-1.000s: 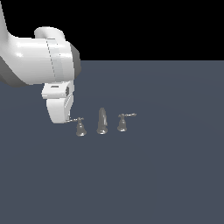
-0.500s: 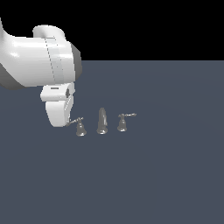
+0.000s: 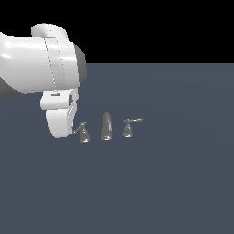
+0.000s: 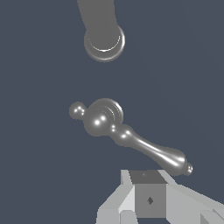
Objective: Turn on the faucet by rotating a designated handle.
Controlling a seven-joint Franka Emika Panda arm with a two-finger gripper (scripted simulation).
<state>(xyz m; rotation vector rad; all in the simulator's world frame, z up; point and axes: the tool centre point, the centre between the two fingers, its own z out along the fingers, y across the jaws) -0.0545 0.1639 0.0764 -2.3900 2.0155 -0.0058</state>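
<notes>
A white robot arm's claw point(image 3: 68, 130), its spread not discernible, is hovering beside the handle point(image 3: 82, 132) at nine o'clock of the spout point(image 3: 106, 126) on the tabletop point(image 3: 173, 173); pushing near the lever's tip point(image 4: 177, 162) should be turning it most easily.

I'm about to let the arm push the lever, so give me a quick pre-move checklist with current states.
1. Gripper beside the handle, not the twin handle: ok.
2. Lever tip close to the fingertip in the wrist view: ok.
3. Contact between fingertip and lever: cannot tell.
4. Spout out of the gripper's way: ok.
5. Gripper open or shut: cannot tell.
6. Handle base upright on the floor: ok.
</notes>
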